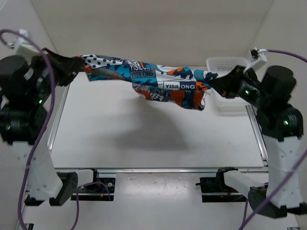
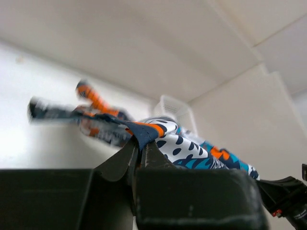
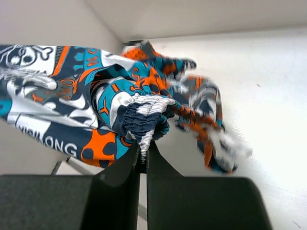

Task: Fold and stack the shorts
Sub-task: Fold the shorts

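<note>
Two tools point(image 2: 140, 146) point(image 3: 143, 152) pinching shorts point(image 1: 163, 84), waistband point(image 3: 144, 112) right-wrist only

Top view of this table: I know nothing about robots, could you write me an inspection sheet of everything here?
Surface: white table, cloth's shadow on it.
Job's things: soft comic-print shorts in teal, orange and navy, stretched in the air between both arms.
Clutter: white plastic mesh basket, far right.
Grippers: left gripper shut on one end of the shorts; right gripper shut on the gathered elastic edge.
Cables: purple cables looping along each arm.
Surroundings: plain beige walls.
</note>
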### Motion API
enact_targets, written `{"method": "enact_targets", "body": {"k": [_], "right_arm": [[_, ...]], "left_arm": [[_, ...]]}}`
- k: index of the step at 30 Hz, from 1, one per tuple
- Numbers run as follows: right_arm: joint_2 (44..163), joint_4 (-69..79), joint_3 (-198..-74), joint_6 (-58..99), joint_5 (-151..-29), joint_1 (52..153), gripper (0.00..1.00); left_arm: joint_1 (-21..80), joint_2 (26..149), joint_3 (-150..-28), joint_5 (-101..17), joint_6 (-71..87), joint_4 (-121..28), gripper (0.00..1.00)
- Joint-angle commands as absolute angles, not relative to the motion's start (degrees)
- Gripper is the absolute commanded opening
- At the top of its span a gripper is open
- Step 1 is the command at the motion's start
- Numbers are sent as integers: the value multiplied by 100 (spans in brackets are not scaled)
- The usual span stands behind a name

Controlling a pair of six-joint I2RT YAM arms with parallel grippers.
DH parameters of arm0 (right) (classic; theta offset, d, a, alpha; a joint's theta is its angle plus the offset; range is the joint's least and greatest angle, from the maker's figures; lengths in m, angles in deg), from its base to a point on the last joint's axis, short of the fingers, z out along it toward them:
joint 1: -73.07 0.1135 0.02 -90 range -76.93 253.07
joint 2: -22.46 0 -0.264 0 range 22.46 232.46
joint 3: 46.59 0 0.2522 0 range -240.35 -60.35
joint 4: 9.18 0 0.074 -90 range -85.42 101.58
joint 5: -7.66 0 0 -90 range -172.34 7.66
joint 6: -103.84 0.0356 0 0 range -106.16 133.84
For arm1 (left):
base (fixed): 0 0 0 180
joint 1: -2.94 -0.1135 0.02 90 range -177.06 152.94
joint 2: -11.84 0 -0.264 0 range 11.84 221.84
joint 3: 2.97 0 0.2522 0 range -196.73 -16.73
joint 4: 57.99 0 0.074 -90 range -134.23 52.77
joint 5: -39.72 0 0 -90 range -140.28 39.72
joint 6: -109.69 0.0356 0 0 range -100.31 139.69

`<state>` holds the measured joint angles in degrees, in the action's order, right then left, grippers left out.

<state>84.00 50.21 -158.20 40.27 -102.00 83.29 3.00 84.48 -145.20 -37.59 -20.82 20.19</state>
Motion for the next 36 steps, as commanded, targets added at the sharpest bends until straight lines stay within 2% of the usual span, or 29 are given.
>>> {"method": "enact_targets", "body": {"k": [1,5,10,13,19,21,25,32,34,36], "right_arm": [[7845,5915,-16221,3274,-10466,8308,0],[7397,6161,-16327,3378,-10932,8362,0],[7273,6619,-16486,3818,-10705,8362,0],[7343,6672,-16188,3942,-10213,8362,0],[8063,5716,-14404,4073,-9545,8362,0],[8624,5155,-14001,4073,-9431,8362,0],[9977,4397,-13919,3960,-9211,8362,0],[13235,4210,-15824,3906,-8779,8467,0],[13757,4439,-16708,3977,-8683,8467,0],[14207,4589,-17082,4029,-8630,8415,0]], "left_arm": [[57,8163,-15163,-4781,-1960,2336,10],[57,7917,-15962,-5097,-1899,2441,10],[57,7864,-16281,-5168,-1846,2371,10],[57,8013,-15747,-5046,-1776,2169,10],[57,8952,-13910,-4781,-1644,1546,10],[57,9312,-13506,-4729,-1556,1298,10],[4,10873,-13590,-4781,-1424,1246,10],[4,13106,-14985,-4729,-1205,1341,10],[-48,13496,-15409,-4729,-1143,1500,10],[-48,13856,-15858,-4580,-1081,1553,10]]}}
